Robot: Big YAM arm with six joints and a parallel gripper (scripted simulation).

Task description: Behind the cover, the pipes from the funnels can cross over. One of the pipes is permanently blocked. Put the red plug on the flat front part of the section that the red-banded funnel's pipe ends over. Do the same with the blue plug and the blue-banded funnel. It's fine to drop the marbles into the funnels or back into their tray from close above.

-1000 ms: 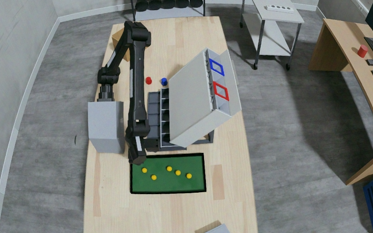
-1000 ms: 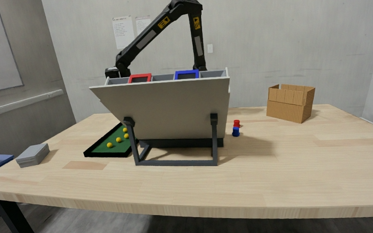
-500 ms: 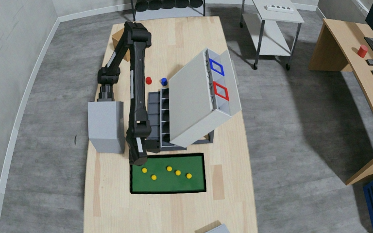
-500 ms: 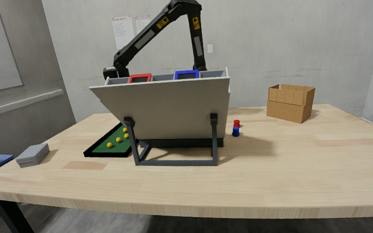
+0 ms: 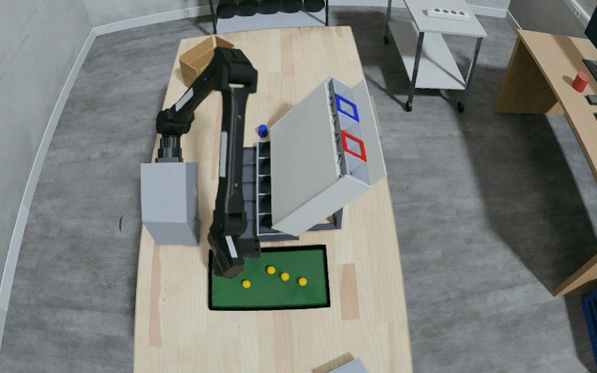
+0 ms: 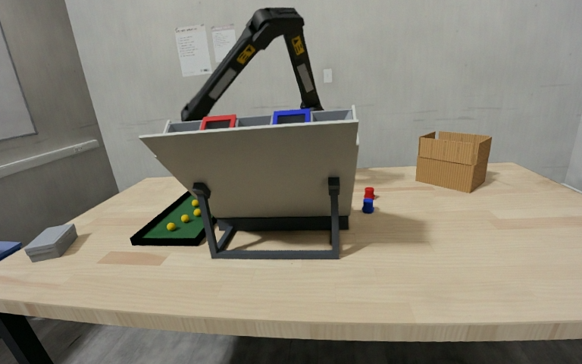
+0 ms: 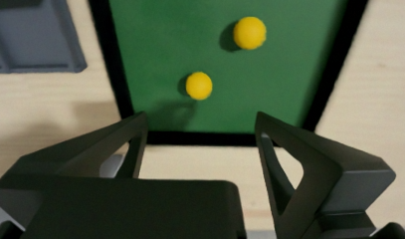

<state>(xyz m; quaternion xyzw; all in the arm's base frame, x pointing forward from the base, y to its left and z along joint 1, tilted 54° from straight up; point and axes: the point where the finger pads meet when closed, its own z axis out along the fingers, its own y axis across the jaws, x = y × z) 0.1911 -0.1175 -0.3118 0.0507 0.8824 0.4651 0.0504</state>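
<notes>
My gripper [image 5: 223, 272] [image 7: 201, 119] is open and empty. It hangs low over the far-left corner of the green marble tray [image 5: 311, 295] [image 6: 181, 232] [image 7: 289, 75]. Several yellow marbles lie in the tray; the nearest marble [image 5: 246, 284] [image 7: 199, 86] is just ahead of the fingers, and another marble [image 5: 270, 270] [image 7: 250, 33] lies further in. The tilted grey cover [image 5: 301, 152] [image 6: 258, 167] carries the red-banded funnel [image 5: 354, 145] [image 6: 218, 121] and the blue-banded funnel [image 5: 347, 107] [image 6: 291, 116] at its top. The grey sections [image 5: 263, 184] [image 7: 35, 40] sit at its foot. The blue plug [image 5: 262, 130] [image 6: 367, 205] and the red plug [image 6: 369, 192] stand on the table beyond the cover. The arm hides the red plug in the top view.
The arm's grey base block [image 5: 169, 203] stands left of the sections. A cardboard box [image 5: 197, 57] [image 6: 452, 160] sits at the far end of the table. A small grey box [image 6: 51, 242] lies near the table's edge. The cover's dark stand [image 6: 276, 255] rests on the table.
</notes>
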